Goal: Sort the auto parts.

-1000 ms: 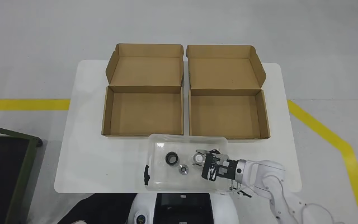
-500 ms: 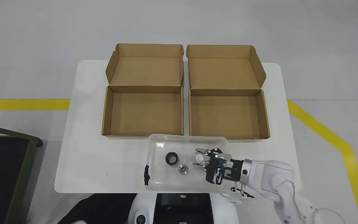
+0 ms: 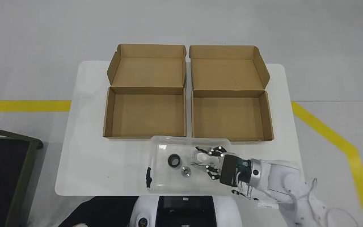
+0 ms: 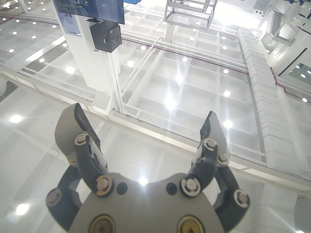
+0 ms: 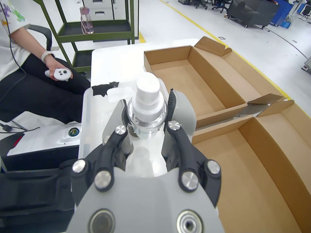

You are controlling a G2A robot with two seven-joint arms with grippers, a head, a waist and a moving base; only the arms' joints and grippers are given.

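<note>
1. The white-capped part (image 5: 147, 90) is held up over the 3 o'clock half of the clear bin (image 3: 161, 146) (at the desk's (image 3: 85, 142) 6 o'clock edge).
2. The right hand (image 5: 148, 112) is clamped on the part.
3. The left hand (image 4: 144, 112) stands apart, gripping nothing.

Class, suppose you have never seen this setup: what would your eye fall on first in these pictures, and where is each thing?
The right gripper is closed on a white-capped part, over the clear tray at the near edge of the table. Behind the tray, the left cardboard box and the right cardboard box sit side by side, open and empty. The left gripper gapes open, aimed at the ceiling.
</note>
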